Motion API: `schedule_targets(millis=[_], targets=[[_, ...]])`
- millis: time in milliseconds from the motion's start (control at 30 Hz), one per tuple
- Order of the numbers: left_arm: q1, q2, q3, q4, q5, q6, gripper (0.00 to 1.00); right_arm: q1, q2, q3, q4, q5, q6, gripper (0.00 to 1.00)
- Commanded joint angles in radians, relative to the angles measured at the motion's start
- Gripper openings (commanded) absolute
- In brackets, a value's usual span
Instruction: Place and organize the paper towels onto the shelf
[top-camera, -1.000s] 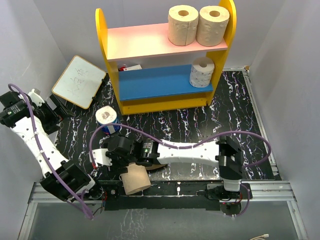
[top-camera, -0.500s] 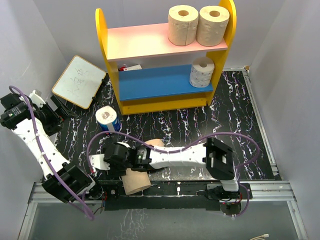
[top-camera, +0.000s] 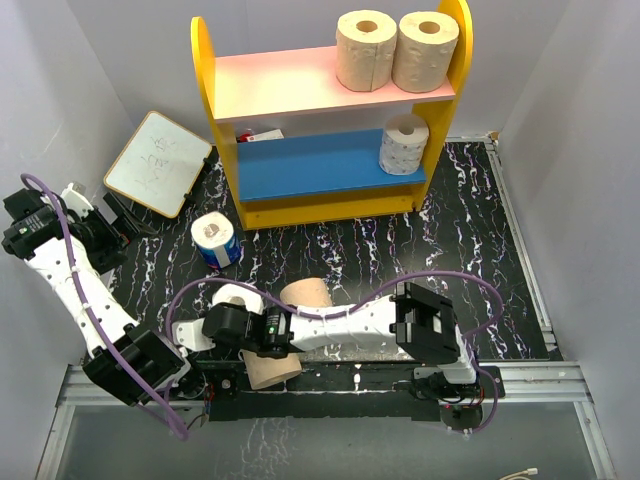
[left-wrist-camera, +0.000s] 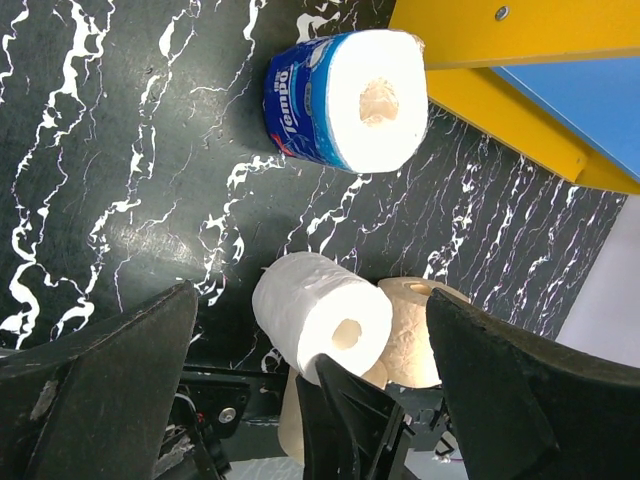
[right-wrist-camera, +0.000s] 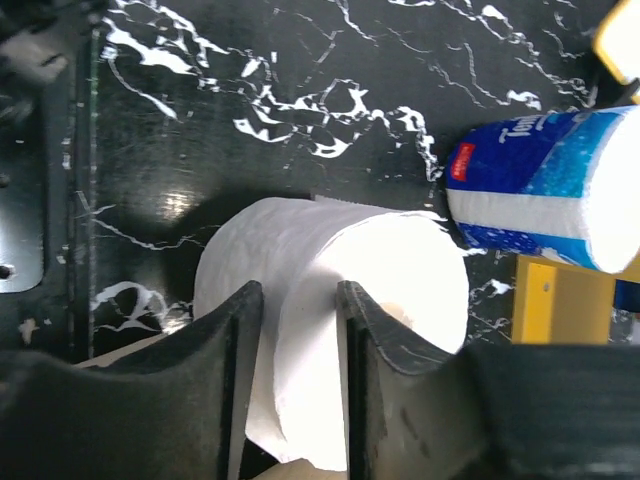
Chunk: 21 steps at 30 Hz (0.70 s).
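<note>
Holding two tan rolls (top-camera: 366, 50) on its pink board and one white roll (top-camera: 404, 143) on the blue board, the shelf (top-camera: 205, 70) stands at the back. On the surface (top-camera: 450, 230), the right gripper (right-wrist-camera: 297, 300) pinches the wall of a small white roll (right-wrist-camera: 390, 260) near a blue-wrapped roll (top-camera: 215, 238). A second ago its fingers stood wider. The left gripper (left-wrist-camera: 312, 300) is spread.

White arms (top-camera: 78, 290) with black joints (top-camera: 425, 325), black jaws, purple cables (top-camera: 70, 255).
</note>
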Motion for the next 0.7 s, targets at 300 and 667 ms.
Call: schedule_targets(millis=[300,667], targets=[[0.006,-0.024,-0.002,-0.014,0.042,-0.001,0.98,-0.005,-0.073,-0.050,0.035,0.185,-0.162,0.00],[0.006,-0.053,-0.023,-0.013,0.101,0.010,0.96,-0.309,-0.293,0.169,-0.282,0.014,-0.283,0.00]])
